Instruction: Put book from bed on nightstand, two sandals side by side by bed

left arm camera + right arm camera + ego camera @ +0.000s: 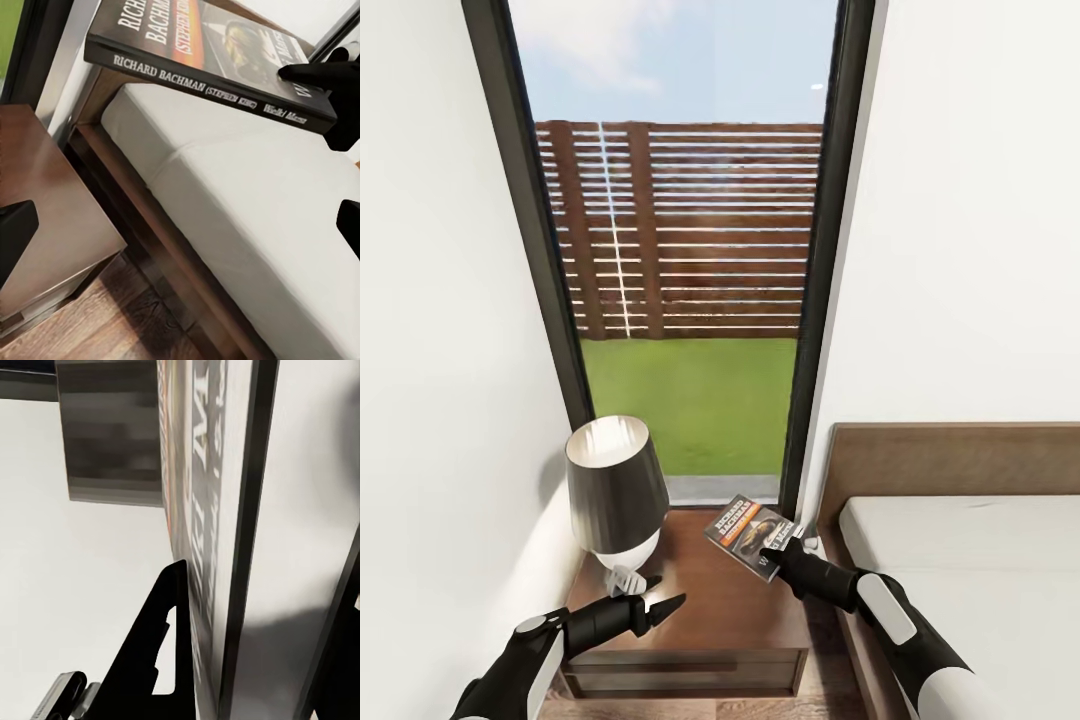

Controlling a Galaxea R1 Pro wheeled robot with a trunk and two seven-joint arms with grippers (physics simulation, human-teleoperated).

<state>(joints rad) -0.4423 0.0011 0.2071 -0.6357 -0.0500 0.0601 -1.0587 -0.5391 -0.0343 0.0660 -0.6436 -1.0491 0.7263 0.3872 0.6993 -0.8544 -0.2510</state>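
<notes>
At the left of the head view, the left end effector hangs just above the front of the nightstand, fingers parted and holding nothing, close to the base of the dark-shaded lamp that fills the stand's left half. Behind the stand rises a tall dark-framed window. To the right, the book is held tilted over the nightstand's right rear part, pinched at its near edge by the right end effector; the right wrist view shows one finger flat against the cover. Whether the book already touches the glossy top I cannot tell. Farthest right lies the bed, its grey mattress bare.

The step in hand looks to be setting the book down. The next move calls for lowering it flat onto the free wood clear of the lamp, then spreading the fingers. The sandals remain to be dealt with.
</notes>
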